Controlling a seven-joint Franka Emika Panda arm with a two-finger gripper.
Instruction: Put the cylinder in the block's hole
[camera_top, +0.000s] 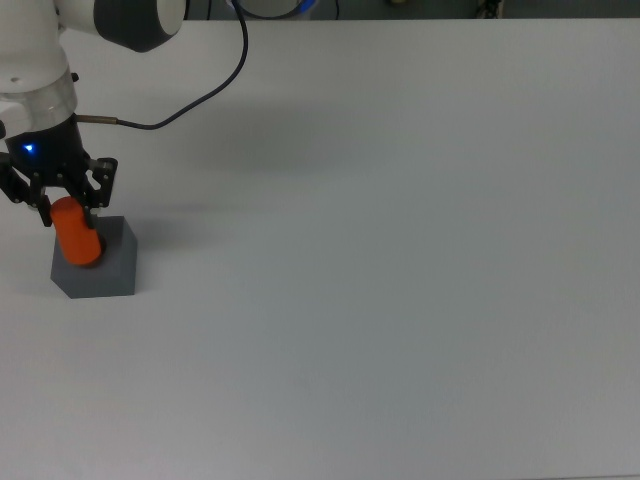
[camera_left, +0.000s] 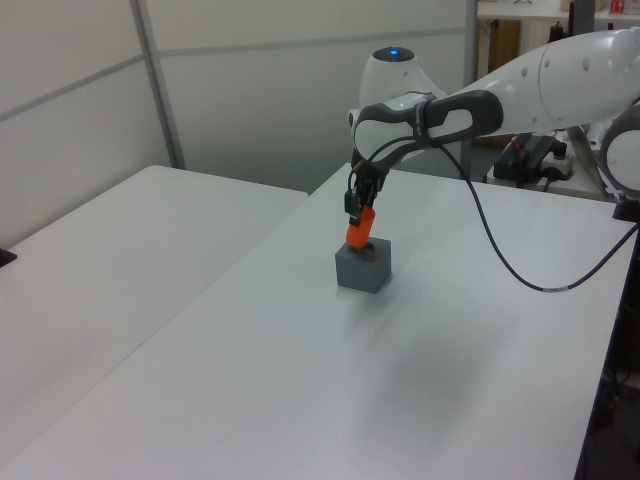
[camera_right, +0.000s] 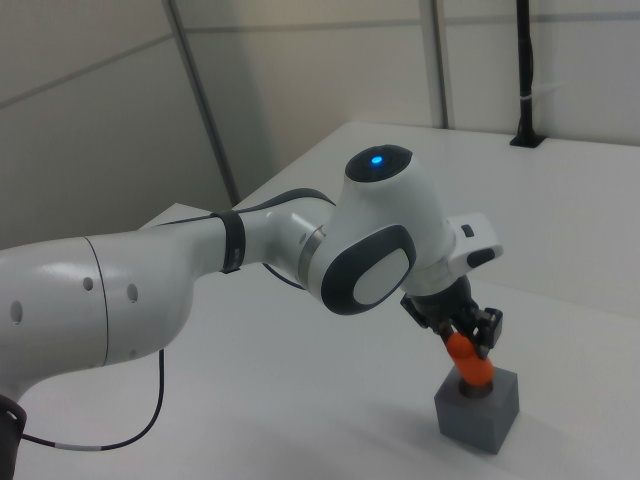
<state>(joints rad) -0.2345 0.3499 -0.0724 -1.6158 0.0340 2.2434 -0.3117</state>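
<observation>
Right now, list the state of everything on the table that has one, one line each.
Small bright orange cylinder: upright, held, lower end at the hole.
Matte dark grey cube block: resting on the table, hole facing up.
Gripper: shut on the cylinder's upper part.

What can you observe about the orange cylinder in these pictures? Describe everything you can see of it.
The cylinder is small, smooth and bright orange, taller than wide. It stands roughly upright, slightly tilted in the right view. The black claw grips its upper end. Its lower end meets the top face of the dark grey block, where the hole is; the hole itself is partly hidden beneath it. How deep it sits cannot be told. Nothing else touches it.
</observation>
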